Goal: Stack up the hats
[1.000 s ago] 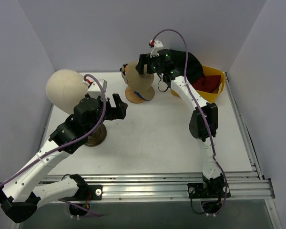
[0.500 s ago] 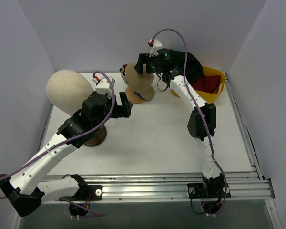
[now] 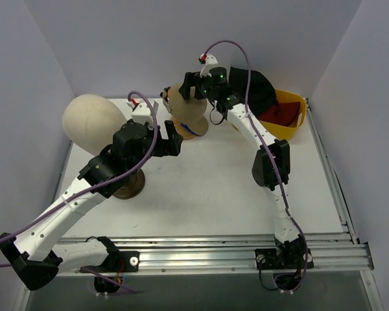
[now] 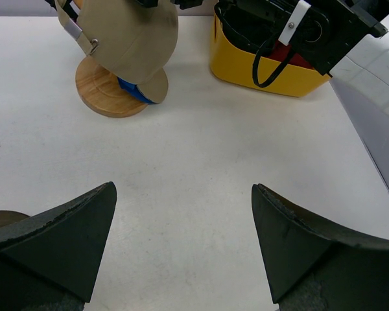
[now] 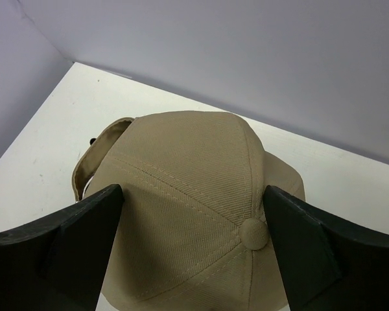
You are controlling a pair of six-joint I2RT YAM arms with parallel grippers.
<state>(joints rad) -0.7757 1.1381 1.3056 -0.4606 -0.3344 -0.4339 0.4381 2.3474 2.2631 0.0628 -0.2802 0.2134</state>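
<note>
The tan cap (image 4: 126, 35) sits on the stand (image 4: 100, 91) at the back of the counter (image 4: 181, 162), with the blue cap (image 4: 135, 91) peeking out beneath it. The right hand (image 5: 193, 194) hovers over the tan cap, its fingers spread wide either side of the crown. The left hand (image 4: 181, 246), also wide and empty, is high over the counter, facing the stand. The red hat (image 3: 279, 116) lies in the bin (image 3: 292, 129), with the black hat (image 3: 259, 87) heaped at its far side.

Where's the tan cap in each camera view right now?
Top external: the tan cap sits back centre, on the stand.
Left wrist: top left corner.
Right wrist: fills the lower centre.
Shared landmark: the round wooden base beneath it, in the top and left wrist views only.
</note>
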